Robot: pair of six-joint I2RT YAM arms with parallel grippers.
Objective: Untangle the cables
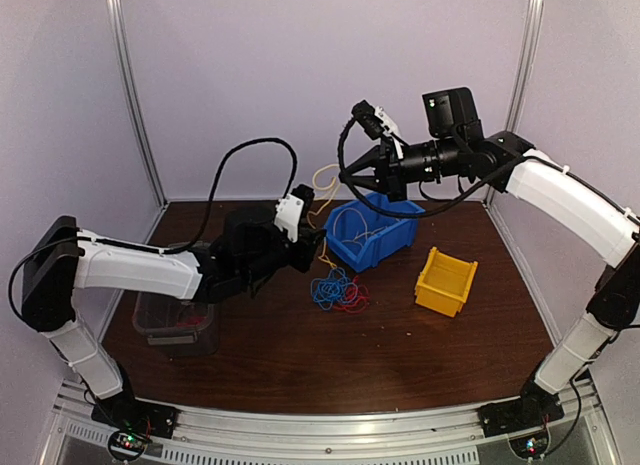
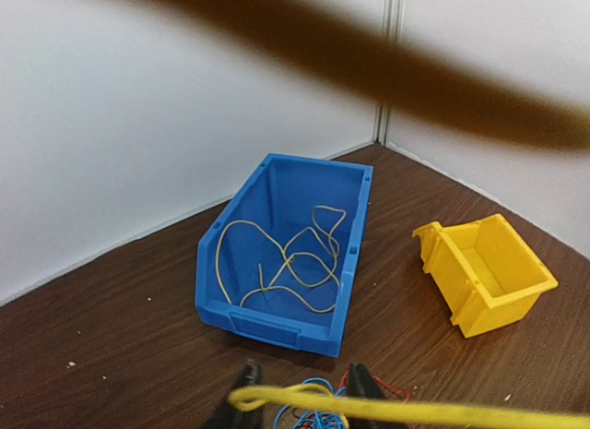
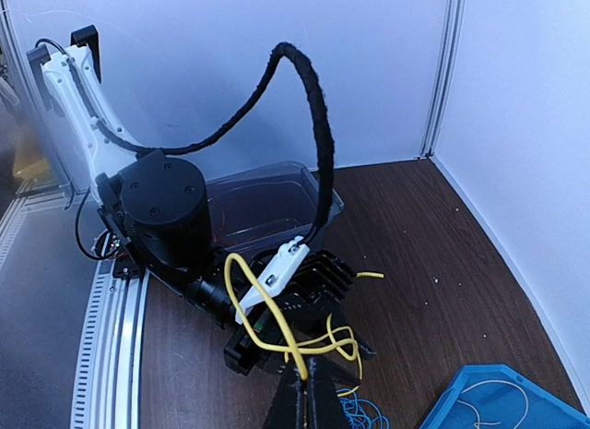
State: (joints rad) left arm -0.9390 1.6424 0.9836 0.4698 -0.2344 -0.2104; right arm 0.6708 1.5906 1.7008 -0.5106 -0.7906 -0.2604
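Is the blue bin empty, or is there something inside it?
Not empty. In the left wrist view, one thin yellow cable lies in loose loops on the floor of the blue bin.

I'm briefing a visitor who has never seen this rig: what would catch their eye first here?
Probably the two bright bins on the dark table: a blue bin at the back centre with a loose yellow cable lying in it, and an empty yellow bin to its right. Next, the blue-and-red tangle in front of the blue bin, and the raised right gripper pinching a second yellow cable.
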